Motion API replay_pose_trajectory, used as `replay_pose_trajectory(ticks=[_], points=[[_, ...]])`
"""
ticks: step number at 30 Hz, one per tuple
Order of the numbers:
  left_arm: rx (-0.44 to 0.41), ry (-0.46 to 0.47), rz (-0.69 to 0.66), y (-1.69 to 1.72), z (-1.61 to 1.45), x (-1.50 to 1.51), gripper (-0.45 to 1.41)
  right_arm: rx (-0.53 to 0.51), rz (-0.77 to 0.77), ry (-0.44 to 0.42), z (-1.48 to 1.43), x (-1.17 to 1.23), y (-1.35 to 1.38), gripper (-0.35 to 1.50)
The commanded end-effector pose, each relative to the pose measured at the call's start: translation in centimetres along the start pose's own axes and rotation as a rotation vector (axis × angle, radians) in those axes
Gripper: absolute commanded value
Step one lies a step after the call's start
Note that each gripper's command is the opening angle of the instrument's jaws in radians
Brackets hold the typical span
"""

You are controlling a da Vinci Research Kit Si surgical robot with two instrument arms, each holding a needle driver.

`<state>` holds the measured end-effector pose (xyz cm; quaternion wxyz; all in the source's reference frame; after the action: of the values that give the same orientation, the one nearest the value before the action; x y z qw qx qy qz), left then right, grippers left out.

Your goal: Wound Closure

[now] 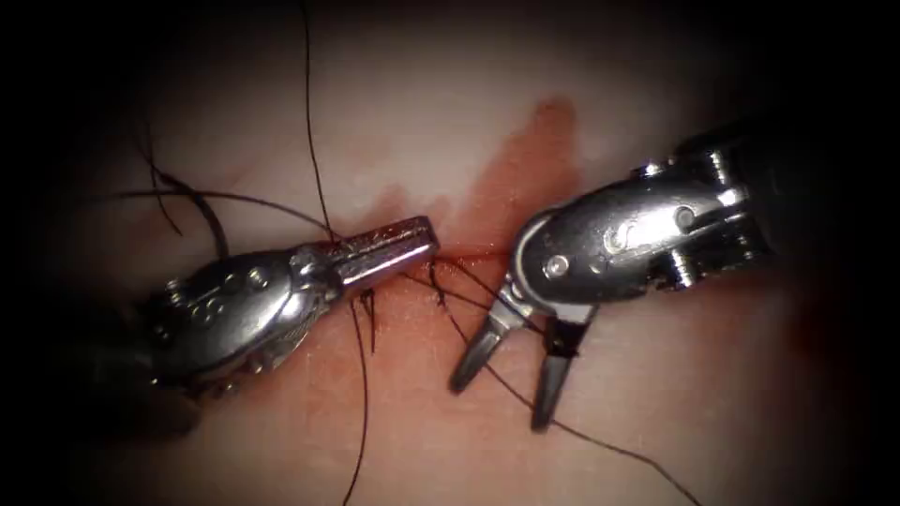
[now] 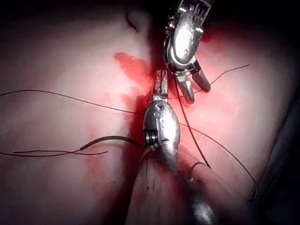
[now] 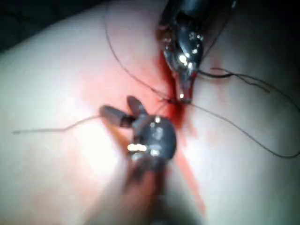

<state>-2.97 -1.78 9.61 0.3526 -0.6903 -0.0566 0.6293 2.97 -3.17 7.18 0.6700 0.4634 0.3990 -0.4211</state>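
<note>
We see the left pincer [image 1: 427,234] closed at the cut [image 1: 469,251], its tips at the thread [image 1: 361,375] where strands meet; whether it grips thread we cannot tell. The right pincer [image 1: 506,389] hangs open just right of the cut, holding nothing, a strand crossing between its jaws. Red fluid [image 1: 530,159] stains the tissue [image 1: 422,103] around the cut.

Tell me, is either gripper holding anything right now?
The left gripper is shut over the cut, likely pinching thread, though the hold itself cannot be made out. The right gripper is open, holding nothing; thread runs between its jaws.
</note>
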Motion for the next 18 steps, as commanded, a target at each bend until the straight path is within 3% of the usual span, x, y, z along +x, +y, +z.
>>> replay_pose_trajectory(ticks=[1, 8, 18], points=[[-0.002, 0.0, -0.002, 0.02, 0.03, -0.07, -0.45, 0.011, -0.008, -0.01, 0.11, -0.03, 0.06, 0.52], [-0.001, -0.003, -0.007, 0.02, 0.02, -0.08, -0.45, 0.029, -0.018, -0.061, 0.08, -0.08, 0.07, 0.49], [-0.002, -0.003, -0.011, 0.03, 0.01, -0.11, -0.45, 0.08, -0.025, -0.116, -0.28, -0.03, 0.13, 0.44]])
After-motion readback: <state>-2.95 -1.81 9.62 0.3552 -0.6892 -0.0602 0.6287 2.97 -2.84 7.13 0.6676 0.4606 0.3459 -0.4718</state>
